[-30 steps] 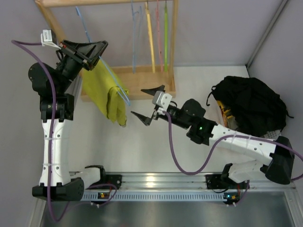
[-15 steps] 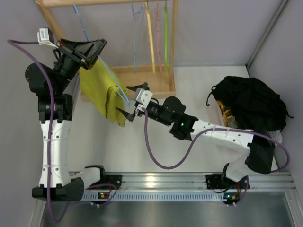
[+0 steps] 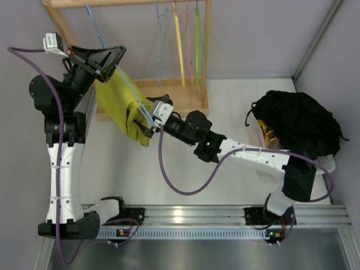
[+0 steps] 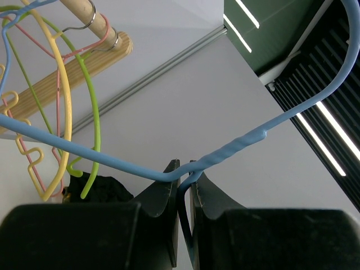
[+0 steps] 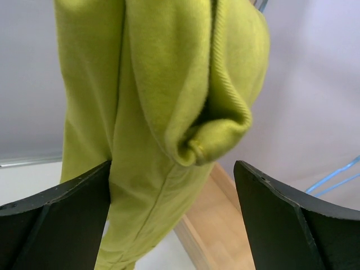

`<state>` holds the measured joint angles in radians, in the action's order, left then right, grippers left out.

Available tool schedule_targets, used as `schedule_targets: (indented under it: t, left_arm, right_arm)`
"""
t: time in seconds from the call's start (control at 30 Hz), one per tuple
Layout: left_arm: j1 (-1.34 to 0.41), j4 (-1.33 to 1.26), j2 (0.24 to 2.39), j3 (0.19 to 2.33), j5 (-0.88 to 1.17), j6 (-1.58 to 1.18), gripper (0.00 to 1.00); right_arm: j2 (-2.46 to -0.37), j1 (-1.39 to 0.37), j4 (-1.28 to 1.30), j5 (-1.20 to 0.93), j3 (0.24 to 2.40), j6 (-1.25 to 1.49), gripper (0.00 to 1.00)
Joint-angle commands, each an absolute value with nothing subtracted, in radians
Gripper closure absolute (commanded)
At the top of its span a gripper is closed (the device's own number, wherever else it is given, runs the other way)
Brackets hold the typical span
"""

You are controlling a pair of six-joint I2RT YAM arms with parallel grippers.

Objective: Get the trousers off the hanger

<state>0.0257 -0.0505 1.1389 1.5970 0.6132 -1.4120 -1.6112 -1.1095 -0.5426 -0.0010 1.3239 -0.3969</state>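
The mustard trousers (image 3: 121, 107) hang folded over the light-blue wire hanger (image 3: 132, 90), held up at the left in front of the wooden rack. My left gripper (image 3: 112, 63) is shut on the hanger; the left wrist view shows the blue wire (image 4: 185, 171) pinched between the jaws near its twisted neck. My right gripper (image 3: 149, 118) is open at the trousers' lower right edge. In the right wrist view the trousers (image 5: 163, 95) hang between my open fingers (image 5: 56, 208), with a folded hem bulging towards the right finger.
A wooden rack (image 3: 180, 95) stands at the back with blue, yellow, pink and lime-green hangers (image 3: 179, 45) on its rail. A heap of black clothes (image 3: 298, 124) lies at the right. A wall corner and metal post run down the far right.
My right arm has reached left across the table, its open gripper closing in from mid-table onto the trousers' lower edge. My left gripper shifted slightly left, still holding the hanger.
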Motion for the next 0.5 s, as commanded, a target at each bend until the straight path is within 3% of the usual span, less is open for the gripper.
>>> schedule_targets:
  t: [0.0, 0.23, 0.47]
  left_arm:
    - [0.029, -0.222, 1.106, 1.661, 0.601, -1.416, 1.00]
    - [0.029, -0.229, 1.118, 1.670, 0.598, -1.424, 1.00]
    - [0.029, -0.227, 1.120, 1.675, 0.591, -1.422, 1.00]
  right_arm:
    - [-1.566, -1.091, -0.606, -0.030, 1.313, -0.434, 0.13]
    - [-1.494, -1.091, -0.604, -0.094, 1.169, -0.451, 0.09]
    - [-1.551, -1.091, -0.629, -0.037, 1.201, -0.442, 0.09]
